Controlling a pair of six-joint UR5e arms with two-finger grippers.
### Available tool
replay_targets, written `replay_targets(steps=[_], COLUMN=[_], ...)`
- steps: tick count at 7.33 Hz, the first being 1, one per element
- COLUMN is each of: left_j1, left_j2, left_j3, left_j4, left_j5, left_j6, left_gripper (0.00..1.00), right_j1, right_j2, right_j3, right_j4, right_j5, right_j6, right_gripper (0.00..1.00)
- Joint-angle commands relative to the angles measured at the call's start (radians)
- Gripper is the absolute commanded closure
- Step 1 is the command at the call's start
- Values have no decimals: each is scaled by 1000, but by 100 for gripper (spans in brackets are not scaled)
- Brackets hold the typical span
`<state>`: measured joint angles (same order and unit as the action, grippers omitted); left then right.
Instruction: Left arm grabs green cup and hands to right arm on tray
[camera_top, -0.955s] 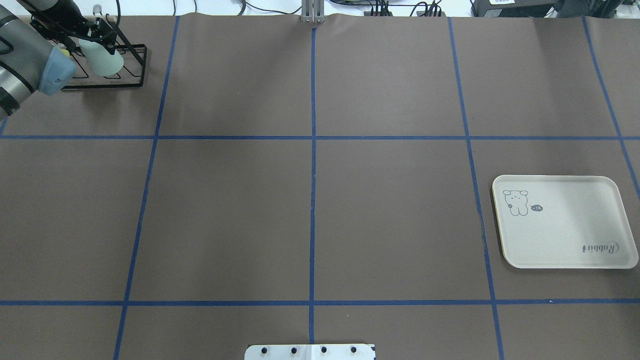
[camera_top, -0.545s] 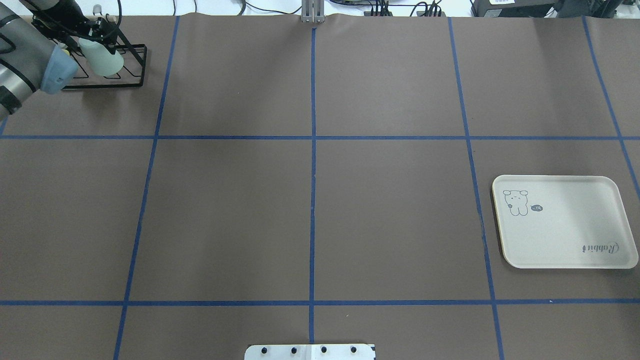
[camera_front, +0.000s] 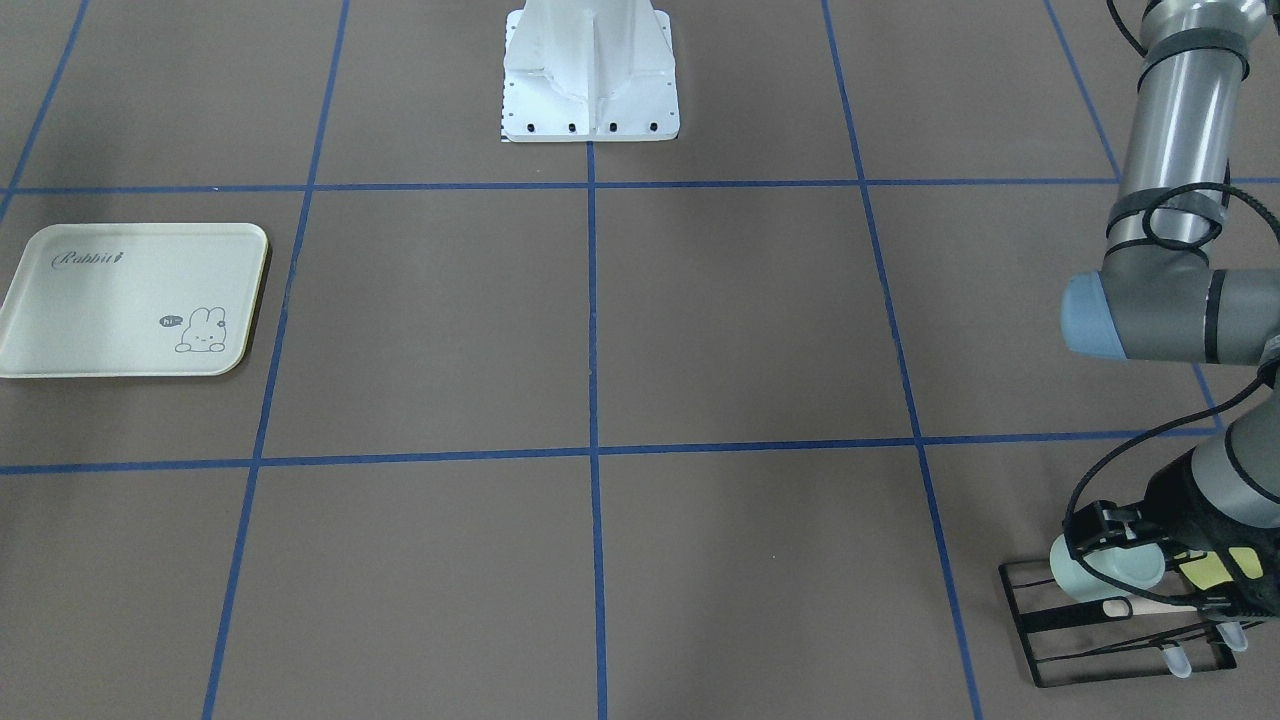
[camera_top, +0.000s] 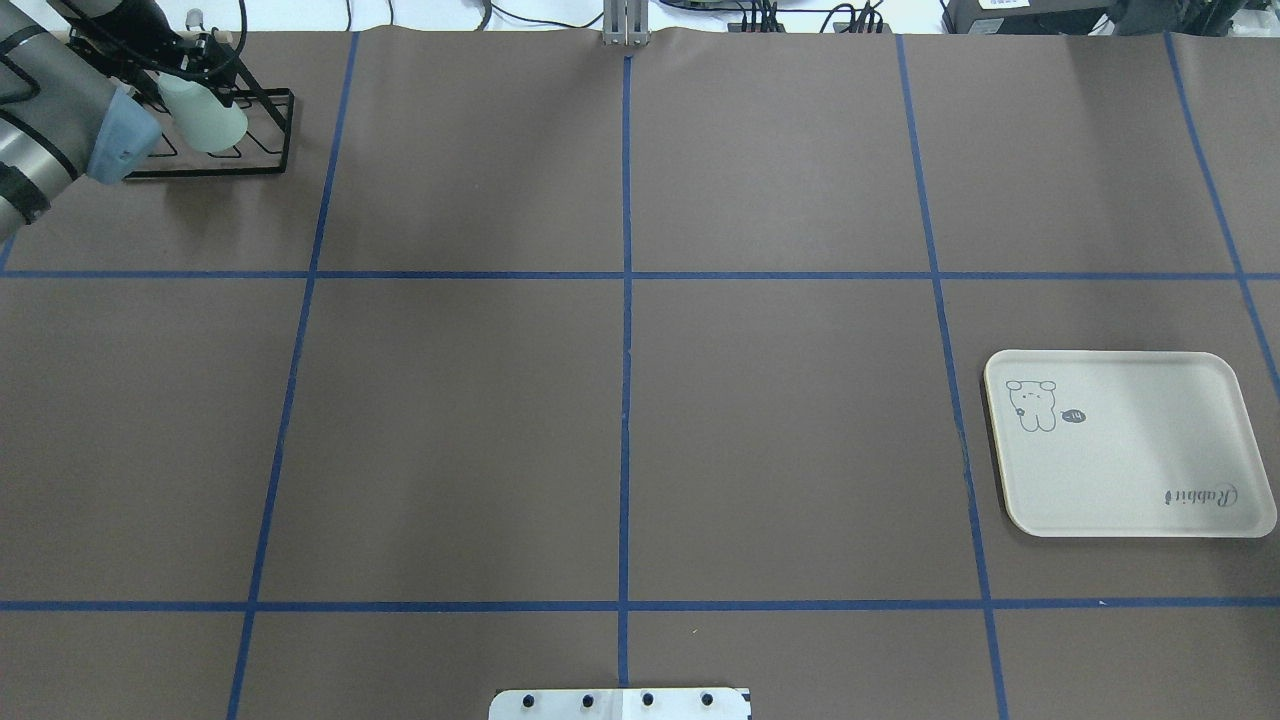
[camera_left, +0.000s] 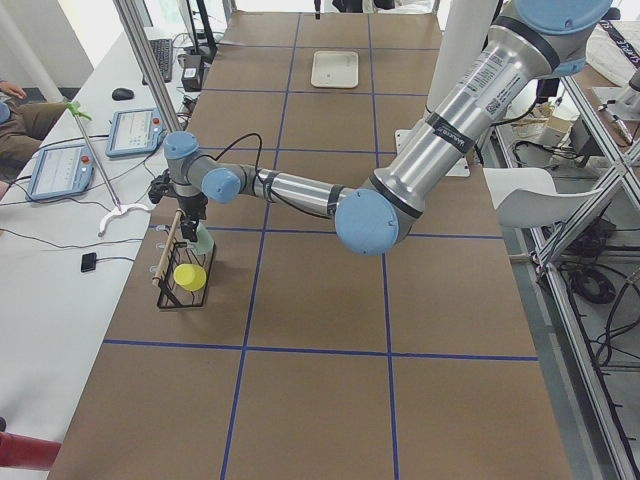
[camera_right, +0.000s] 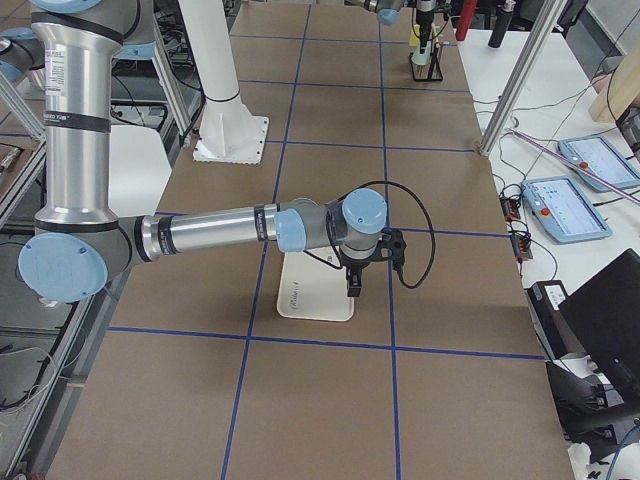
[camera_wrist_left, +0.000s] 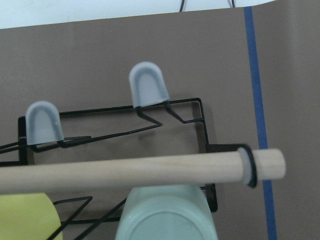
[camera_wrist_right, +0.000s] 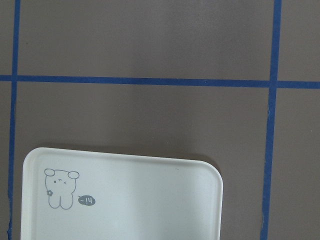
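The pale mint-green cup (camera_top: 208, 120) lies tilted on a peg of a black wire rack (camera_top: 270, 135) at the table's far left corner. It also shows in the front view (camera_front: 1105, 578) and at the bottom of the left wrist view (camera_wrist_left: 165, 217). My left gripper (camera_front: 1112, 540) is at the cup's base end, its jaws apart on either side of it. The cream tray (camera_top: 1130, 445) with the bunny and "Rabbit" script lies at the right, with nothing on it. My right gripper (camera_right: 355, 285) hovers over the tray's far edge; I cannot tell if it is open.
A yellow-green cup (camera_front: 1225, 568) sits in the same rack beside the green one. A wooden dowel (camera_wrist_left: 125, 172) runs across the rack top, just above the green cup. Grey-capped pegs (camera_wrist_left: 147, 90) stand behind it. The robot base (camera_front: 590, 70) is at mid table.
My left arm has shifted slightly toward the table's far edge, but the gripper has barely moved at the cup. The cup and tray have not moved.
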<state>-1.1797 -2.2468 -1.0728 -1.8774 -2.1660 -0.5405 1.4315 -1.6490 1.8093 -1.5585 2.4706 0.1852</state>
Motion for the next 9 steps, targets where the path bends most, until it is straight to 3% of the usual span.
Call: replay_targets(steps=[1,5,6,7,8,9], left_j1=[0,-1,-1,-1,-8,-20], left_j2=[-1,-2,-2,-4,-5,-10], left_j3=[2,7,7,7,7,4], left_j4=[0,0,0,0,0,1], left_j5=[0,0,0,2,14,15], left_j6=[1,2,-1,-1,-4,-4], left_gripper=[8,10,14,25,51,100], right_j1=[0,0,0,0,0,0], right_j2=[0,0,0,0,0,2], right_j3=[1,-8,-10,-10,-10,-10], right_j4=[0,0,0,0,0,0], right_j5=[1,1,1,1,1,1], right_j6=[0,-1,-1,-1,-1,-1], right_gripper=[0,0,0,0,0,0])
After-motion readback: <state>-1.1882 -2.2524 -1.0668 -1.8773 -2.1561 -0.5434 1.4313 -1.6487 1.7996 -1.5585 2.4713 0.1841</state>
